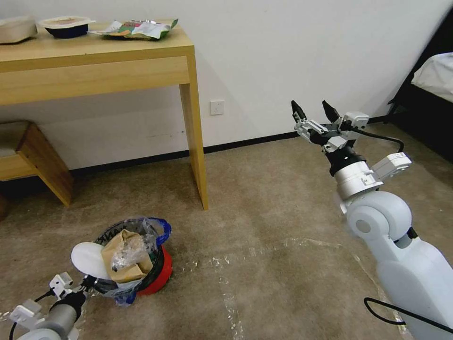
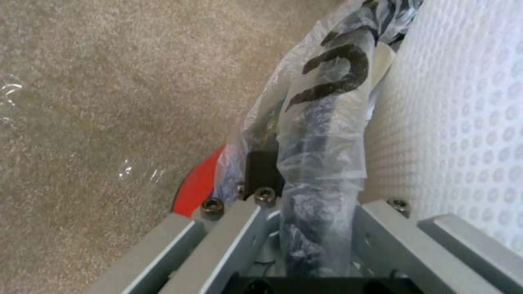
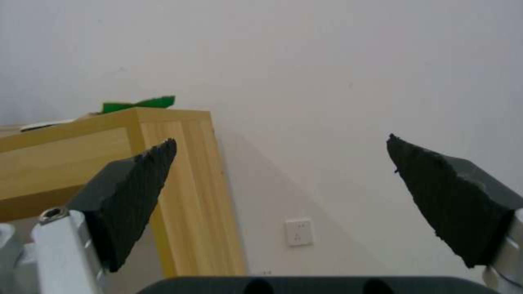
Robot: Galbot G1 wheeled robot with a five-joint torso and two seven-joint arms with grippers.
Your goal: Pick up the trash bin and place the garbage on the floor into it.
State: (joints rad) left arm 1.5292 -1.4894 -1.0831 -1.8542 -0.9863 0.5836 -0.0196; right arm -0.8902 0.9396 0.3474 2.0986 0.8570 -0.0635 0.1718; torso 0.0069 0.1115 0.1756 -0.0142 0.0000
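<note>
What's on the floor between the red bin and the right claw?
Head view: bare carpet with faint shiny streaks lies between the bin and the raised right claw, which is open.

Plain white wall point(image 1: 283, 56) with a black skirting strip point(image 1: 245, 141) along the bottom and one white socket point(image 1: 217, 107) low down. Floor is worn brownish carpet point(image 1: 264, 198), a few shiny tape marks point(image 1: 226, 283) stuck on it. Light wood desk point(image 1: 94, 66) against the wall with bowls point(image 1: 66, 26) and a snack bag point(image 1: 137, 28) on top, matching wood bench point(image 1: 33, 156) tucked beside it. Far right, a bed point(image 1: 434, 75) with white sheets on a dark frame.
</note>
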